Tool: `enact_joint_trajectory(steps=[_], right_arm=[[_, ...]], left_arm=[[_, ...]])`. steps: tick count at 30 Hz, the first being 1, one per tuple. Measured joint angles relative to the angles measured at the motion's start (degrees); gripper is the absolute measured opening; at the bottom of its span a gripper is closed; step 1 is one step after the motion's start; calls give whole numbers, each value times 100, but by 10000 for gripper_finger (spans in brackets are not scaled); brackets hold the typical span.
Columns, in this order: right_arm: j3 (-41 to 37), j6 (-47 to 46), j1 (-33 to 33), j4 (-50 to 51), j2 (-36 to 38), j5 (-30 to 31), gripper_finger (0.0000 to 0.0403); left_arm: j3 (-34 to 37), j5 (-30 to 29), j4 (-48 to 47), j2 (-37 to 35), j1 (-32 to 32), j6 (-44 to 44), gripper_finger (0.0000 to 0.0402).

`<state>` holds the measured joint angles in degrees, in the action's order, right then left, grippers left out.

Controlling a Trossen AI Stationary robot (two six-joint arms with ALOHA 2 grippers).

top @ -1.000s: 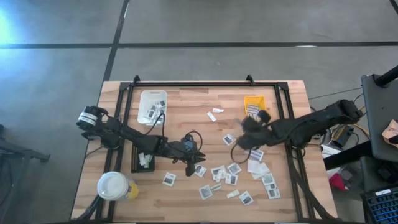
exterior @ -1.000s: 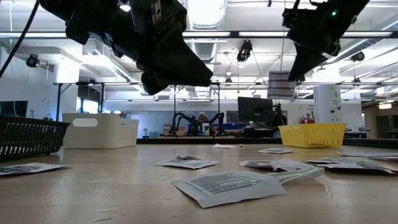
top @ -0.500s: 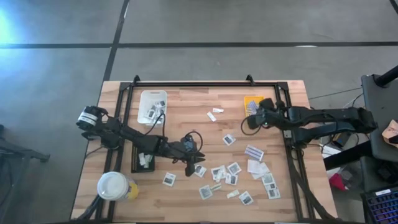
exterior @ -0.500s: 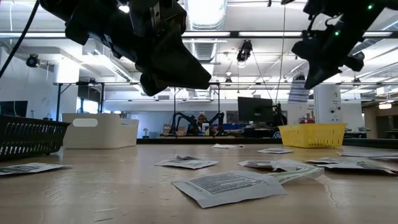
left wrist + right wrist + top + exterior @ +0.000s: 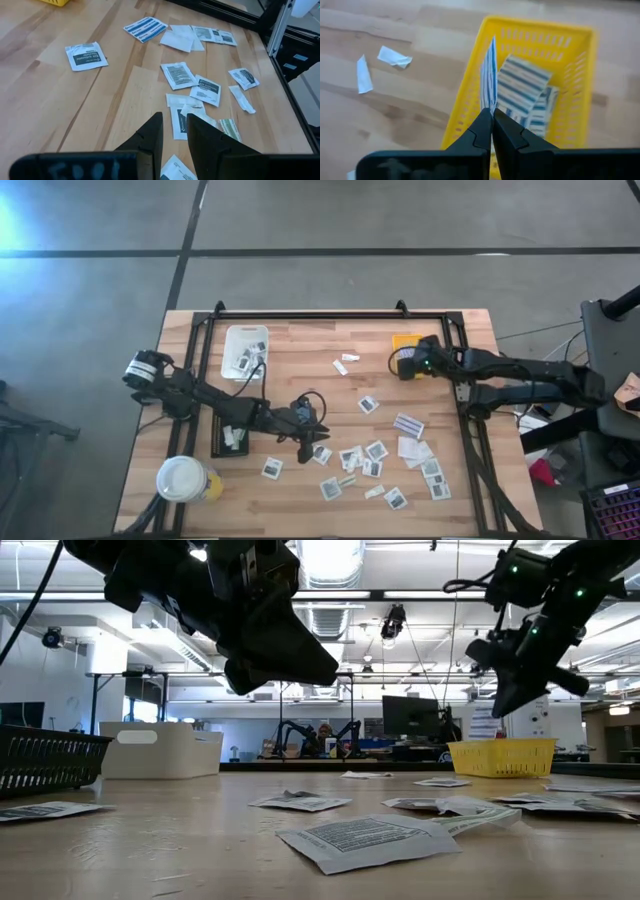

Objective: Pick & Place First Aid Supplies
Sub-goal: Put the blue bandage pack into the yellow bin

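My right gripper hangs over the yellow tray at the table's far right, shut on a blue-striped strip. More striped strips lie inside that tray. My left gripper hovers open above the table's middle, nothing between its fingers. Below it and toward the near right, many white packets lie flat on the wood. One striped strip lies flat among them. My right gripper pinches one end of the striped strip between its two fingertips. The fingers slant down from the table's right side. The strip sticks out past the fingertips, seen edge-on, lifted clear above the yellow tray.
A white tray with a few packets stands at the far left. A black tray lies beside the left arm, and a white-topped yellow cup stands at the near left corner. Two small white pieces lie mid-table.
My right gripper has carried the striped strip from the table's middle right toward the far right edge, to a place over the yellow tray. It has sunk a little and rolled on the way, staying shut on the strip.
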<state>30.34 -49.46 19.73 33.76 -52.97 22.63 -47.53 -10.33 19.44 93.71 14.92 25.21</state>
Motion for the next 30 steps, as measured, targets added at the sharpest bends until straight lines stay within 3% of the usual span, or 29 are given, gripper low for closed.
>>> enact_joint_trajectory(steps=[6,21,30], right_arm=[[-238,21,331,-244,-35,-478,8],[-273,615,398,-271,-37,-512,10],[-273,722,395,-272,-35,-463,72]], left_arm=[[0,0,-21,0,-1,-114,83],[0,0,-127,0,-1,-118,83],[0,0,-251,0,1,-111,83]])
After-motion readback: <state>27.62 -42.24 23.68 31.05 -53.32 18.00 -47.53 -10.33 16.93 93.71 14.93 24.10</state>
